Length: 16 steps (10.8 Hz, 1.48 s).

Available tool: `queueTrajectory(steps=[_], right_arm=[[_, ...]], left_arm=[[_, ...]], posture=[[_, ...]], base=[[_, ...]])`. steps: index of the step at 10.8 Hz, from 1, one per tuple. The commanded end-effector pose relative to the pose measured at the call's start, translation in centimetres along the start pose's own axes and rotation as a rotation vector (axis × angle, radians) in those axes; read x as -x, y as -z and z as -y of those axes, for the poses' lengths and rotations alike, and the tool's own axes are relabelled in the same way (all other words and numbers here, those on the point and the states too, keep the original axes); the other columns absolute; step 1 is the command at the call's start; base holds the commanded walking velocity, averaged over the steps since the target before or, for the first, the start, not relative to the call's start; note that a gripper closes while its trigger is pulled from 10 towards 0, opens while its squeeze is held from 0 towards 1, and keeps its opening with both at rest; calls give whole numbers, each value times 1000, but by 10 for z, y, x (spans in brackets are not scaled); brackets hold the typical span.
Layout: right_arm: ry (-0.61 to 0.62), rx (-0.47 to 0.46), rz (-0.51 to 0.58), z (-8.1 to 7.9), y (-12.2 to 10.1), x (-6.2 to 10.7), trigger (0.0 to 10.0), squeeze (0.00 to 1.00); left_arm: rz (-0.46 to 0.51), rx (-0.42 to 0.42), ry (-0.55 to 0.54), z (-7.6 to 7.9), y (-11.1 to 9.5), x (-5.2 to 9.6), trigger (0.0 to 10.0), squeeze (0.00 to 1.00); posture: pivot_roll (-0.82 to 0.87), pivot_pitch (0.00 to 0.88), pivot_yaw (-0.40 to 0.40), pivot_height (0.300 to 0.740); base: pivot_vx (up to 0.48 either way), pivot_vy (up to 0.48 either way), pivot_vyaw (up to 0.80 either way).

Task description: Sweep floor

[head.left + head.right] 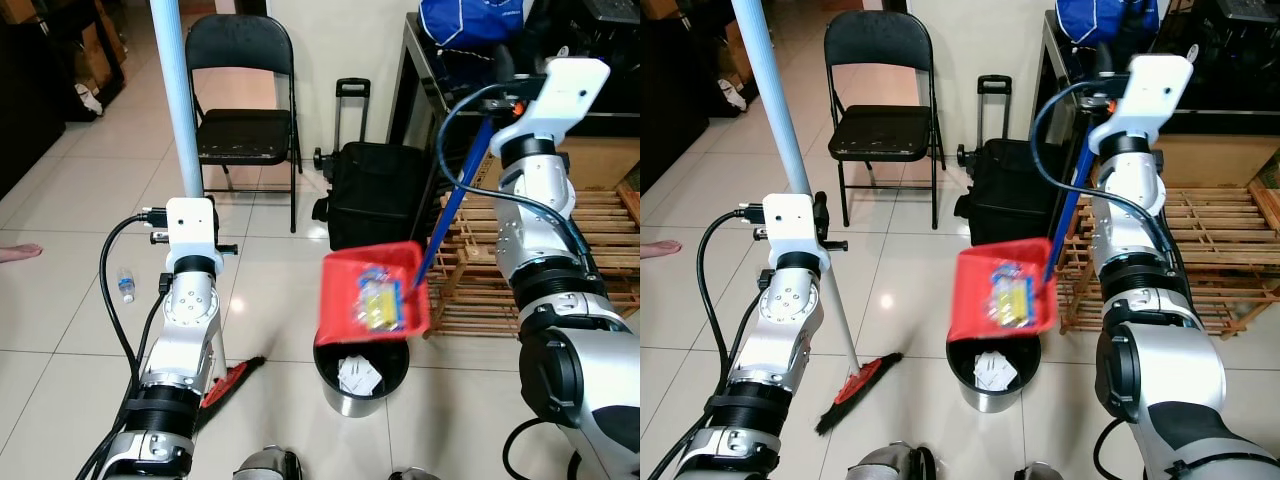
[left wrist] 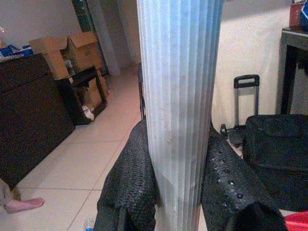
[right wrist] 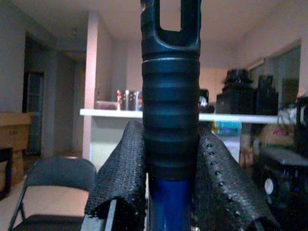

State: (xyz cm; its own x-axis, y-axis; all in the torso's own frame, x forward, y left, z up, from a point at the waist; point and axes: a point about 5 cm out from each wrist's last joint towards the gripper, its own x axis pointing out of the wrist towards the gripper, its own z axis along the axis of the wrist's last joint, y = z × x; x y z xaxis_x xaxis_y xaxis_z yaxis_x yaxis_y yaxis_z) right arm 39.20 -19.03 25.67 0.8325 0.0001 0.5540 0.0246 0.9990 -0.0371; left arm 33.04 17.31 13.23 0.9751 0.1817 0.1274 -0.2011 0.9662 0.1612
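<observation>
Red dustpan of wrappers, tilted over bin; right gripper clamped on its blue handle

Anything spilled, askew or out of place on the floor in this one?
One stray item: a small plastic bottle stands upright on the tiles left of the left gripper, which grips the broom pole. The red dustpan, held by the right gripper, hangs tilted over the bin, litter still inside.

One broom, one red dustpan with a blue handle, one bin. One folding chair, one black suitcase, one water bottle on the floor, one wooden rack, and one bare foot.
</observation>
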Motion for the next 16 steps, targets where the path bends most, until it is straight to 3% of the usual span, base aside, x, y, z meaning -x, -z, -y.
queueTrajectory(steps=[1, 5, 6, 9, 11, 13, 16], right_arm=[[2, 29, 127, -2, -24, -11, 10000, 0], [-59, 127, 273, -11, -38, -7, 10000, 0], [-102, 198, 341, -17, -42, -2, 10000, 0], [-228, 154, 323, -28, -36, 3, 10000, 0], [-228, 154, 323, -28, -36, 3, 10000, 0], [-351, 137, 302, -44, -30, 8, 10000, 0], [-396, 109, 362, -52, -39, 8, 10000, 0]], left_arm=[[58, -12, -3, -3, -11, -3, 10000, 0], [59, -19, 6, -2, -11, -2, 10000, 0], [60, -24, 9, -2, -12, -2, 10000, 0], [60, -27, 11, -3, -12, -2, 10000, 0], [60, -27, 11, -3, -12, -2, 10000, 0], [64, -26, 12, -3, -13, -3, 10000, 0], [65, -26, 9, -4, -14, -3, 10000, 0]], posture=[[32, 39, 58, 740], [35, 50, 58, 740], [39, 54, 63, 740], [39, 58, 66, 740], [39, 58, 66, 740], [39, 63, 68, 740], [40, 63, 69, 740]], base=[[0, 0, 0], [0, 0, 0], [0, 0, 0], [0, 0, 0], [0, 0, 0], [0, 0, 0], [0, 0, 0]])
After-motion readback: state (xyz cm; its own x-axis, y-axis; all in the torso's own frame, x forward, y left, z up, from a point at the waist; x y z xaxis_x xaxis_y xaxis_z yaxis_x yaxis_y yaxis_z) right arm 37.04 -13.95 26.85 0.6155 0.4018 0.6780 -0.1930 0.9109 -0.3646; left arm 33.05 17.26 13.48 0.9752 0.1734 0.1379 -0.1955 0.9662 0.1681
